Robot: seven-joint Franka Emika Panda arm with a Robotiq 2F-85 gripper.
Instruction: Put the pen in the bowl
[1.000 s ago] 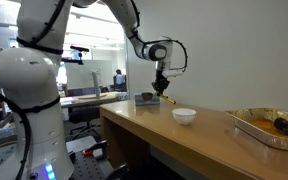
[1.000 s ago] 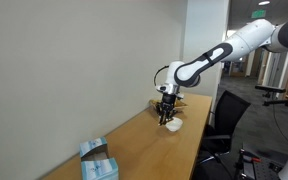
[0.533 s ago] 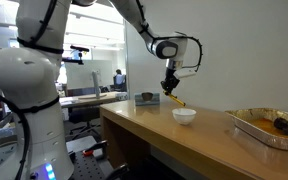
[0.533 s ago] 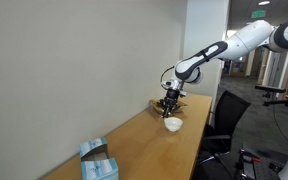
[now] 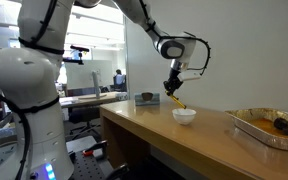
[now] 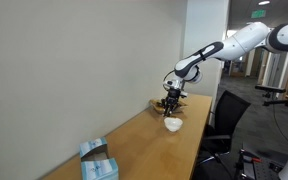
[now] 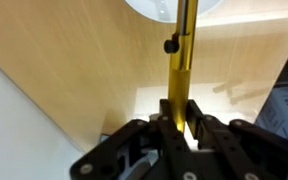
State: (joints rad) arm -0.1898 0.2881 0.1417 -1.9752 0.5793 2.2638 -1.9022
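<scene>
I have the pincer [image 5: 173,89] clamped on one end of the pen [image 5: 179,103], so the pen is off the worktop [image 5: 154,135] and hangs in the air over the bowl [image 5: 185,116]. What matters for the drop is how the pen's long axis sits against the bowl. In an exterior view the pen slants down and to the right from the pincer, and its free tip is just above the bowl's opening, not touching it as far as I can tell. In the wrist view the pen [image 7: 185,60] runs straight away from the pincer [image 7: 182,118], held between the two closed jaws, and its far end crosses the white curve of the bowl [image 7: 169,8] at the top edge. So the bowl lies ahead of the pincer along the pen's own line, and lower. I judge that the held end is outside the left rim while only the tip is over the bowl. Since the pen looks roughly as long as the bowl is wide, letting go here could leave it tipping over the rim. I would shift right along that axis and lower first. The foil tray [image 5: 269,127] sits well apart to the right.
</scene>
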